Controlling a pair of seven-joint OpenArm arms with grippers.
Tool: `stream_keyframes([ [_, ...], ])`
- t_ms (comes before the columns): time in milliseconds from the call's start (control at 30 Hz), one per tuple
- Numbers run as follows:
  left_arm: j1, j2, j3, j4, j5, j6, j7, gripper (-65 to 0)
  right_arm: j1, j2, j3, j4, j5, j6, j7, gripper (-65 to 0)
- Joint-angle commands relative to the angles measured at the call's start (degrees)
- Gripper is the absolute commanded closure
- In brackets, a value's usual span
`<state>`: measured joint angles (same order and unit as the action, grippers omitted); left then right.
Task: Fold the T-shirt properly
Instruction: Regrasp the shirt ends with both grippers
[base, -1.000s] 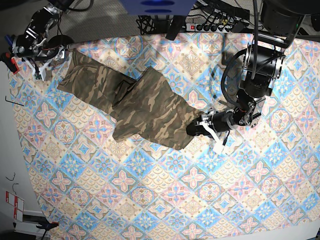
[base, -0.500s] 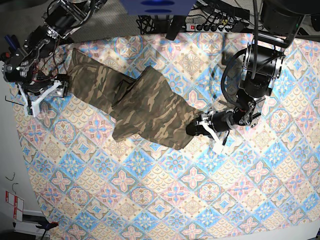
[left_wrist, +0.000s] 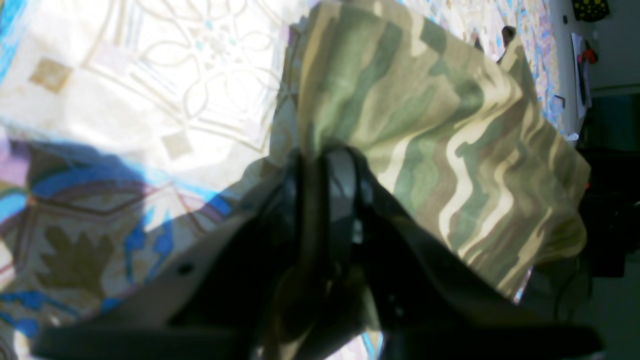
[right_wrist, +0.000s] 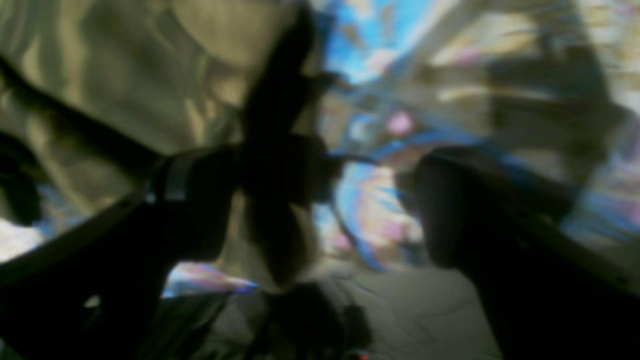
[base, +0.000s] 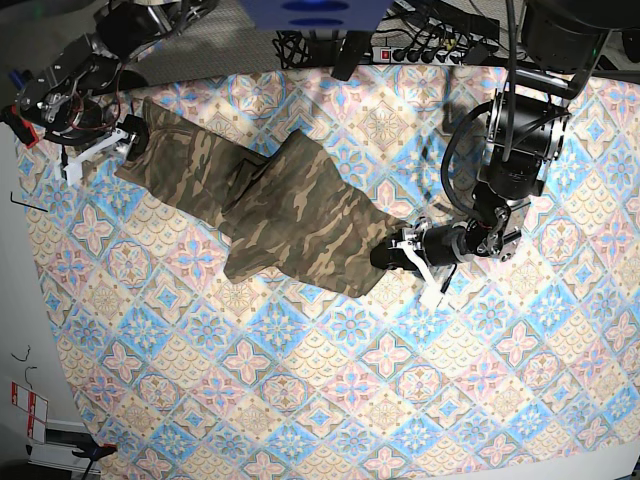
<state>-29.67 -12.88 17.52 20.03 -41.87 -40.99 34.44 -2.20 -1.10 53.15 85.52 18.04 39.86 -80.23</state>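
Note:
The camouflage T-shirt (base: 290, 205) lies bunched in a diagonal band across the tile-patterned tablecloth (base: 330, 400), from upper left to centre right. My left gripper (base: 396, 256) is shut on the shirt's lower-right corner. In the left wrist view its black fingers (left_wrist: 345, 175) pinch the T-shirt (left_wrist: 450, 130) fabric together. My right gripper (base: 108, 148) stands open at the shirt's upper-left end. The right wrist view is blurred. It shows the right gripper (right_wrist: 365, 200) with its fingers wide apart, and the T-shirt (right_wrist: 125, 75) beside one finger.
A power strip (base: 430, 50) and cables lie beyond the far edge of the table. The tablecloth ends at the left, where bare grey floor (base: 15, 300) and a red-and-white tag (base: 28, 405) show. The left arm's dark body (base: 520, 140) hangs over the table's right part.
My right gripper rose toward the camera, then came back down to the shirt's upper-left end. The left gripper has kept its grip and barely moved.

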Motion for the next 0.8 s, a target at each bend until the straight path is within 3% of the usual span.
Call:
stream_keyframes([
  [0, -0.1, 0.0, 0.4, -0.1, 3.6, 1.0, 3.9, -5.9, 0.4, 0.7, -0.1, -0.5, 1.1, 0.1, 0.2, -54.2],
  [233, 0.0, 0.0, 0.4, -0.1, 3.7, 1.0, 3.9, -5.9, 0.4, 0.8, -0.2, -7.5, 1.1, 0.1, 0.2, -54.2],
  [367, 0.1, 0.0, 0.4, -0.1, 3.7, 1.0, 3.9, -5.9, 0.4, 0.7, -4.0, -7.8, 1.3, 0.1, 0.2, -54.2],
  [600, 0.2, 0.0, 0.5, -0.1, 3.7, 1.0, 3.9, -5.9, -2.0, 0.8, -13.5, -7.1, 11.9, 0.1, 0.2, -54.0],
  [767, 0.2, 0.0, 0.5, -0.1, 3.7, 1.0, 3.9, -5.9, -2.0, 0.8, -15.6, -7.4, 11.9, 0.1, 0.2, -54.0],
])
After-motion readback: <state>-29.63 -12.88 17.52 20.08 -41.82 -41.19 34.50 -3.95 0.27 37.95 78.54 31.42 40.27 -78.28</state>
